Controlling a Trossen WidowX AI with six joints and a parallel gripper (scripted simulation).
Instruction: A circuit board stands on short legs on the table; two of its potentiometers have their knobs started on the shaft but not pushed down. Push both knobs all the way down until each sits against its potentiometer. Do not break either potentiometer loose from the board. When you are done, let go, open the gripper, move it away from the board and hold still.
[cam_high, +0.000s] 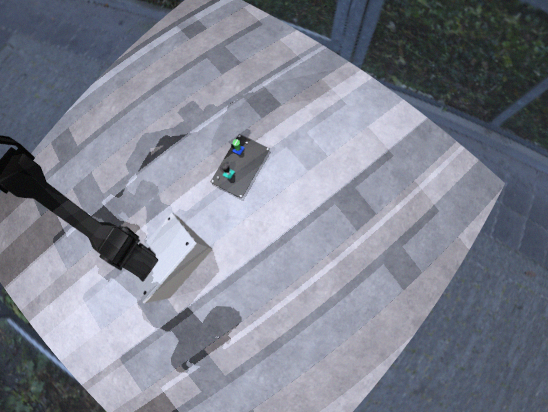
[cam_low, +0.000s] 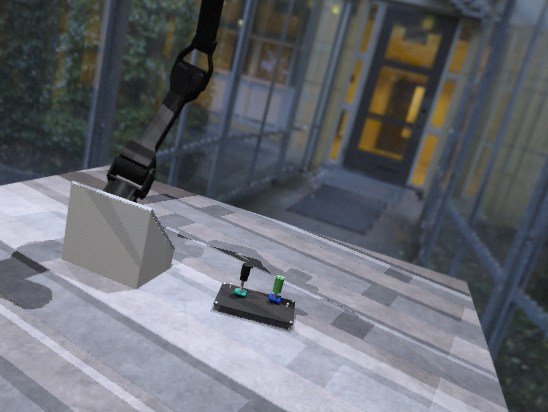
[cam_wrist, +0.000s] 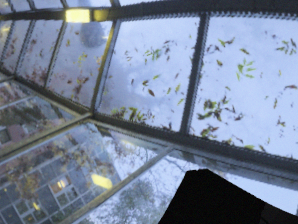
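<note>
The dark circuit board (cam_high: 254, 161) (cam_low: 256, 311) stands on the table. A green knob (cam_high: 236, 143) (cam_low: 279, 284) stands over the blue potentiometer (cam_high: 239, 150) (cam_low: 274, 298), with a small gap between them. A black knob (cam_high: 226, 167) (cam_low: 245, 272) sits high on the shaft of the teal potentiometer (cam_high: 229, 174) (cam_low: 240, 292); bare shaft shows below it. Both potentiometers are on the board. My gripper (cam_wrist: 196, 179) shows only as a dark shape at the bottom of the wrist view. It is shut and empty, against sky and glass. It is outside the top and exterior views, far from the board.
A grey wedge-shaped block (cam_high: 172, 250) (cam_low: 107, 235) stands on the table, left of the board in the exterior view. The lower end of my arm (cam_high: 122, 250) (cam_low: 131, 172) is beside it. From there the arm rises out of view. Irregular shadows cross the table (cam_high: 325, 225).
</note>
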